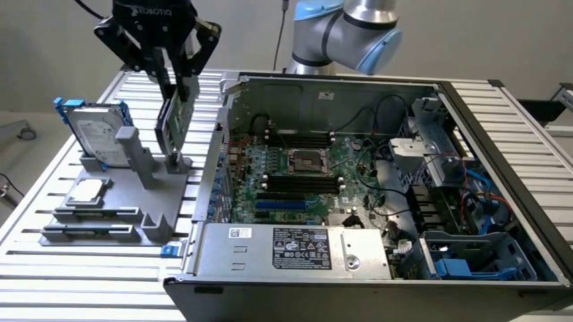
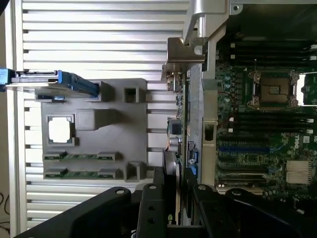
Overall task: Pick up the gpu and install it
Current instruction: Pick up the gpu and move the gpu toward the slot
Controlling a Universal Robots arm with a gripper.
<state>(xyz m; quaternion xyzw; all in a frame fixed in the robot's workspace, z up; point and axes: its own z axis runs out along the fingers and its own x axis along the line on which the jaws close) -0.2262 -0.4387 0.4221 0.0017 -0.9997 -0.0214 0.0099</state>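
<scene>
Orientation of the gpu (image 1: 172,127): on its long edge, long axis close to level. Its black cover faces the exterior view's left and its green board faces the open computer case (image 1: 465,107). In the wrist view the card is seen edge-on, and its silver bracket (image 2: 185,49) is at the end away from the claw. There is one gpu.

The claw (image 1: 179,90) is closed on the card's upper long edge, with one finger on each face.

The card is lifted higher than the slotted posts of the single grey fixture (image 1: 143,174), over the gap between fixture and case.

The same fixture holds one hard drive (image 1: 94,131) in a blue frame, standing upright. It also holds one square silver chip (image 1: 87,191) and two memory sticks (image 1: 96,212) lying side by side.

The fixture rests on the slatted desk (image 1: 54,268), along the edge at the exterior view's left. The one case is just beside it and takes up the desk's middle through to the exterior view's right edge. One motherboard (image 1: 304,168) is exposed inside the case.
</scene>
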